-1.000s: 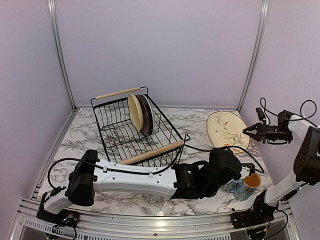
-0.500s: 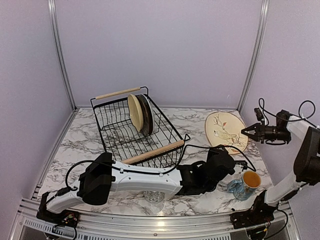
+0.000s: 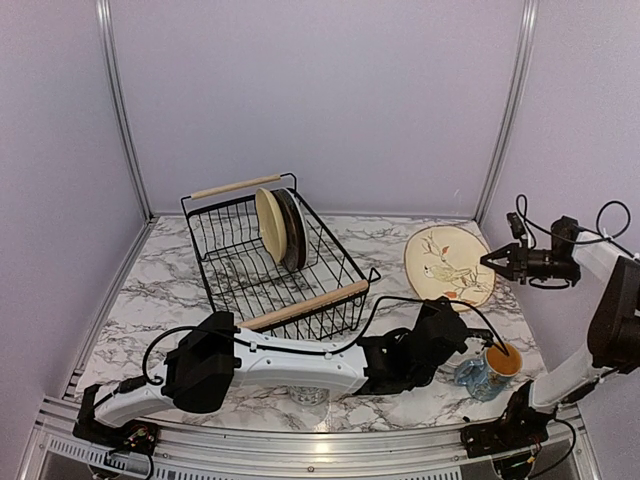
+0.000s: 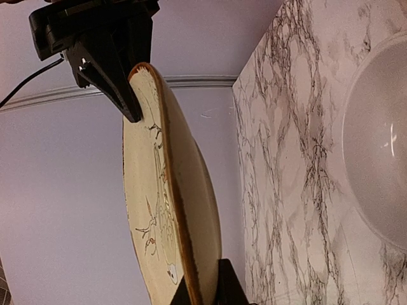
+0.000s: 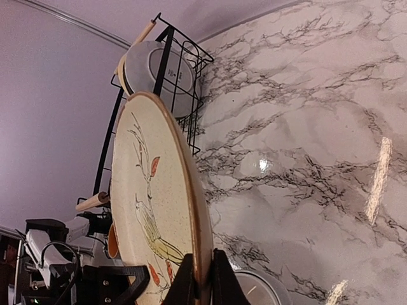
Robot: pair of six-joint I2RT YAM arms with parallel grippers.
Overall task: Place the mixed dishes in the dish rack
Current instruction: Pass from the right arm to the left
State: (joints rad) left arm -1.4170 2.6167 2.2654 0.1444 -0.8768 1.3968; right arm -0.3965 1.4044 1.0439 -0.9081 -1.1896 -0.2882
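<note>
the cream plate (image 3: 445, 262) is tilted up on edge right of the rack (image 3: 215, 265). the right gripper (image 5: 202, 273) pinches the rim farthest from the rack, and the left gripper (image 4: 202, 283) pinches the opposite rim. three plates (image 3: 280, 228) stand inside the rack, and a mug (image 3: 490, 370) sits well to its right.
</note>
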